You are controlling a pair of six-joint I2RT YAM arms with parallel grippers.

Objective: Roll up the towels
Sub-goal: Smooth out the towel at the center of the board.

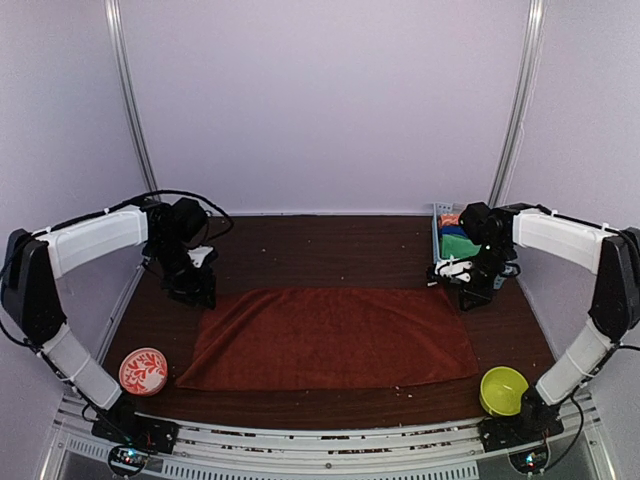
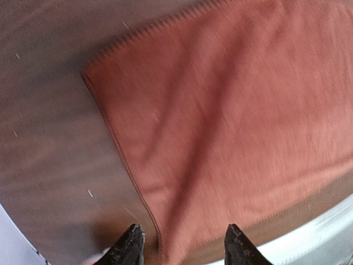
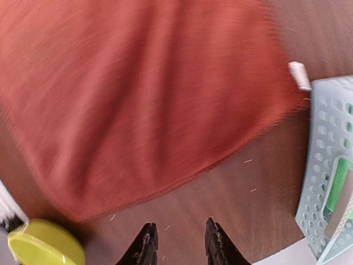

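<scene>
"From overhead, where's the cloth?"

"The rust-red towel [image 1: 330,338] lies spread flat mid-table. The left gripper [image 1: 198,295] hangs at its far left corner, the right gripper [image 1: 470,295] at its far right one. The green towel [image 1: 460,245] sits in the basket [image 1: 437,235] beside the right arm. The fingers are too small to read from up there."

"And the left wrist camera?"

"Fingers apart and holding nothing, straddling the towel's side hem. The picture is smeared, so I can't tell if they touch the cloth."

"Right wrist?"

"Apart too, though narrower, and over bare wood just off the towel's edge. That view is also blurred. The basket is cut off at the frame's side, with only a sliver of green showing."

"What worries you?"

"If one side catches its corner and the right one closes on nothing, I'd expect a crooked roll. That arm is also close to the basket and could knock it. Dragging the cloth might nudge the yellow bowl [image 1: 503,390] or the red patterned bowl [image 1: 143,371]."
</scene>
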